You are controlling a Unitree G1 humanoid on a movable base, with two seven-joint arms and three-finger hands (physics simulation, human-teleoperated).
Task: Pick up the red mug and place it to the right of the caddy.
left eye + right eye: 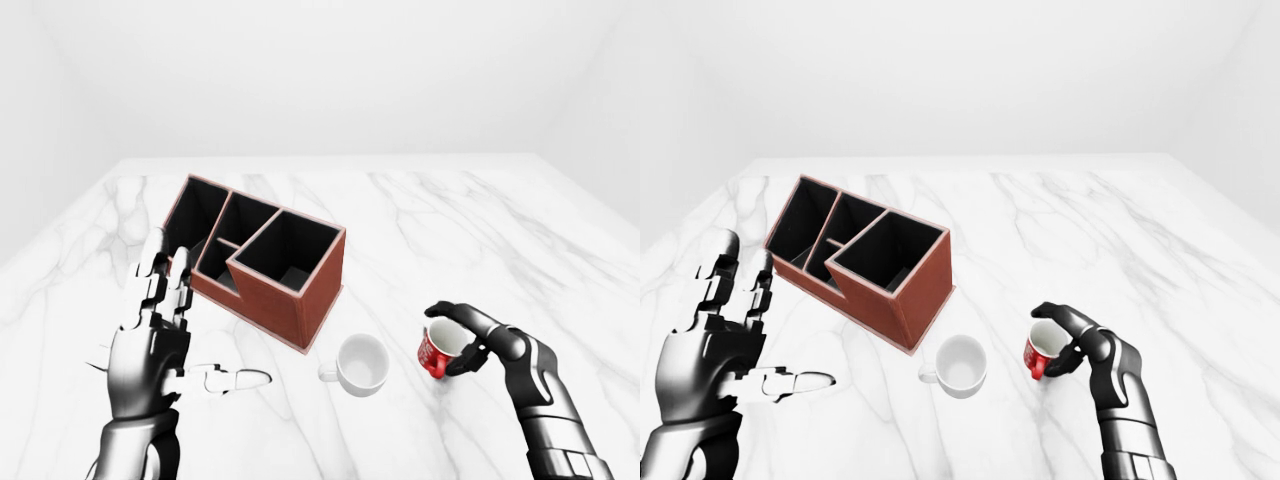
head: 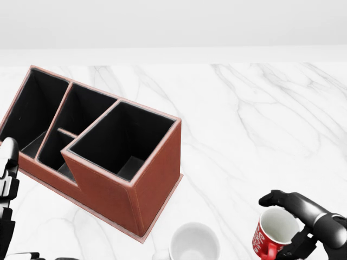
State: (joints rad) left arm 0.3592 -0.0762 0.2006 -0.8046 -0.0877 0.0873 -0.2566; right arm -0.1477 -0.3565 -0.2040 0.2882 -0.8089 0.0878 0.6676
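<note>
A white mug (image 1: 362,364) is sitting upright on the white marble table (image 1: 480,230), its open mouth facing up and its small handle pointing toward the view's left.

My right hand (image 1: 470,340) is black and dark grey, my left hand (image 1: 150,335) black and dark grey too, the mug (image 1: 437,350) red with white markings and white inside, the second mug (image 1: 360,364) plain white, the caddy (image 1: 262,255) reddish-brown with black interior and pale edging, the bench (image 1: 480,240) white marble with grey veins.
</note>
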